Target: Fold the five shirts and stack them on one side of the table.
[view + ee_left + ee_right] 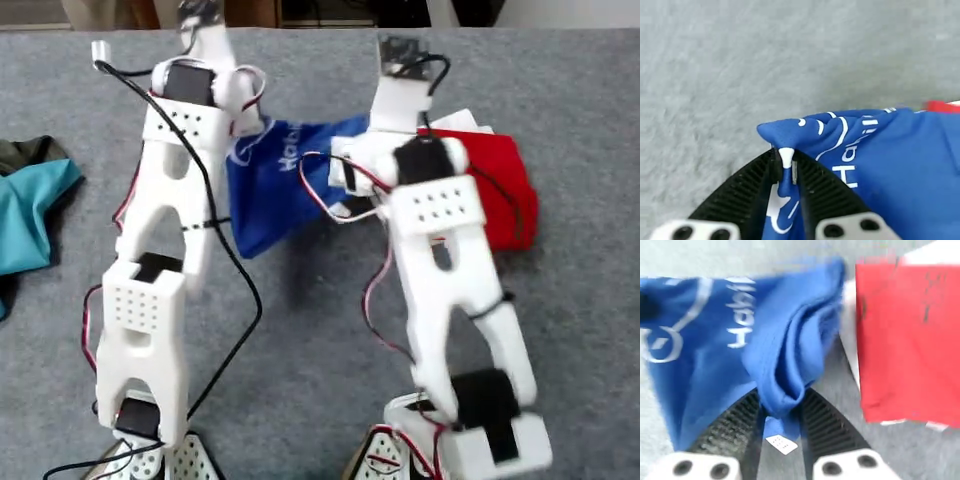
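A blue fabric shirt with white lettering (275,195) is held between both arms near the far middle of the grey felt-covered table (560,80). The left gripper (785,165) is seen in the left wrist view with its black ribbed fingers (752,182) pressed together on one bunched corner of the blue shirt (890,160); a small white tab (786,156) is caught at the fingertips. In the high view, this left gripper (243,140) is placed at the shirt's edge nearest the teal fabric shirt (30,210). The right gripper (782,405) is pinched on a thick fold of the blue shirt (715,355), and a white label (781,443) hangs between its fingers. In the high view, the right gripper (340,175) is located at the shirt's opposite edge, just beside a folded red fabric shirt (505,190). The red shirt is laid on a white fabric item (460,122), whose edges are exposed behind it. The teal shirt is crumpled at the table's left edge, with a dark olive garment (25,152) touching it on the far side.
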Controlling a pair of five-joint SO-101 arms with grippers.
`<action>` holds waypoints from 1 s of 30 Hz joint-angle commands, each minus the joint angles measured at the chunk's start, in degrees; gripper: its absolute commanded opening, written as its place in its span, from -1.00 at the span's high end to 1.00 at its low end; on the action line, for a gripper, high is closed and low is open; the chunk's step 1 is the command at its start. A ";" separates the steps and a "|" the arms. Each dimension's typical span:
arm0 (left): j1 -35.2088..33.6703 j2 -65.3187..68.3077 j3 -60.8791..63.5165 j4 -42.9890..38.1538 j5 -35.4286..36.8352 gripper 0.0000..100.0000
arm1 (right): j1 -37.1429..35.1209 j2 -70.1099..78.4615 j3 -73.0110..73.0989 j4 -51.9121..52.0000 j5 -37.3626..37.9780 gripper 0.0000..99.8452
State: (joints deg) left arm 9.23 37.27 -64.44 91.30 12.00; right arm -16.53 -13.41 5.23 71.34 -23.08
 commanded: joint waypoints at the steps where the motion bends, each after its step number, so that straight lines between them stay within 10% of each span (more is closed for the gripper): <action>1: 2.02 -0.84 -8.79 1.14 0.62 0.97 | 2.33 -8.66 -4.26 0.18 2.81 1.00; 30: 19.08 12.00 -11.43 -24.18 6.42 0.96 | 35.21 -15.87 5.85 -3.87 11.25 1.00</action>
State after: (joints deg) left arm 27.43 49.76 -73.05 69.58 18.15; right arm 16.53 -27.21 10.77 68.97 -12.09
